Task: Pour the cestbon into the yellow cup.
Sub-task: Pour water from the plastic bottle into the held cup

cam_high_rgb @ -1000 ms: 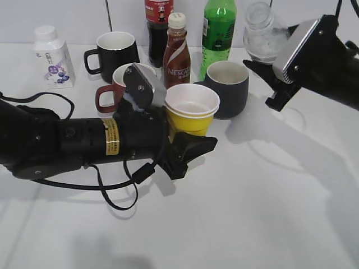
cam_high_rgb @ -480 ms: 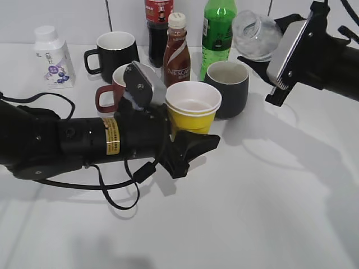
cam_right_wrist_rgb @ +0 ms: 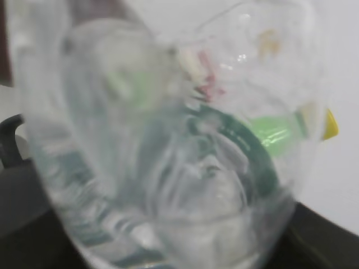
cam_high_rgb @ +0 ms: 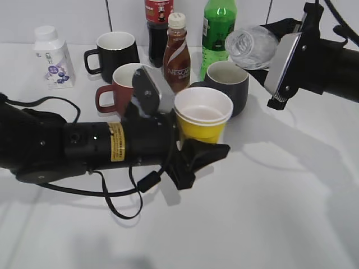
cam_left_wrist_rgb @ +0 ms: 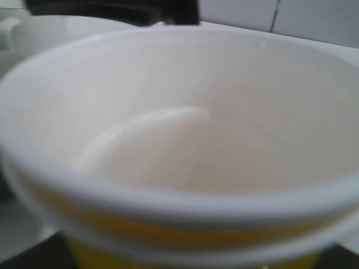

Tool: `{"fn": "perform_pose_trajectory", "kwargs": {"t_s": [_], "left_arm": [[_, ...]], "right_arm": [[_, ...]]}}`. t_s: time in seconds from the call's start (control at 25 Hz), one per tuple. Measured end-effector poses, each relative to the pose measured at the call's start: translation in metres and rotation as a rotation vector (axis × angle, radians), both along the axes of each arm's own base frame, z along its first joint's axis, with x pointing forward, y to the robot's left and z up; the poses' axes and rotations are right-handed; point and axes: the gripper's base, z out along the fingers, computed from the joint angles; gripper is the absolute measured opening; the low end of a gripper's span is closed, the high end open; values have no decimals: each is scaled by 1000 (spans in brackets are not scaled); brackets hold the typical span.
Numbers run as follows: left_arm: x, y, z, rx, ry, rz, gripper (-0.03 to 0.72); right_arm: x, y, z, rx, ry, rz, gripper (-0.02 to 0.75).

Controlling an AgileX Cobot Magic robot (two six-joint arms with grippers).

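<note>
My left gripper [cam_high_rgb: 193,154] is shut on the yellow cup [cam_high_rgb: 203,115] and holds it upright above the table at the centre. The cup's white inside [cam_left_wrist_rgb: 185,145] fills the left wrist view. My right gripper [cam_high_rgb: 269,61] is shut on the cestbon [cam_high_rgb: 249,45], a clear uncapped bottle, and holds it tipped on its side at the upper right, its mouth pointing left, up and to the right of the cup. The bottle [cam_right_wrist_rgb: 168,140] fills the right wrist view, and the dark fingers show at the bottom corners.
Behind the cup stand a dark grey mug [cam_high_rgb: 227,84], a red mug [cam_high_rgb: 120,87], a black mug [cam_high_rgb: 115,50], a brown Nescafe bottle [cam_high_rgb: 176,53], a tall green bottle [cam_high_rgb: 217,28], a cola bottle [cam_high_rgb: 159,22] and a white bottle [cam_high_rgb: 53,56] at far left.
My left gripper has carried the yellow cup right and slightly forward. My right gripper has moved the cestbon left and tipped it further onto its side.
</note>
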Motion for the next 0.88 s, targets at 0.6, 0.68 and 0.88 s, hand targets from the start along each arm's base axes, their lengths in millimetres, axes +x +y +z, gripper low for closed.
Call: {"fn": "perform_pose_trajectory", "kwargs": {"t_s": [0.6,0.68,0.88], "left_arm": [[-5,-5,0,2,1,-17,436],[-5,-5,0,2,1,-17,436],[-5,-5,0,3,1,-18,436]], "right_arm": [[-2,2,-1,-110,-92,43,449],[-2,2,-2,-126,-108,47,449],[-2,2,-2,-164,-146,55,449]]}}
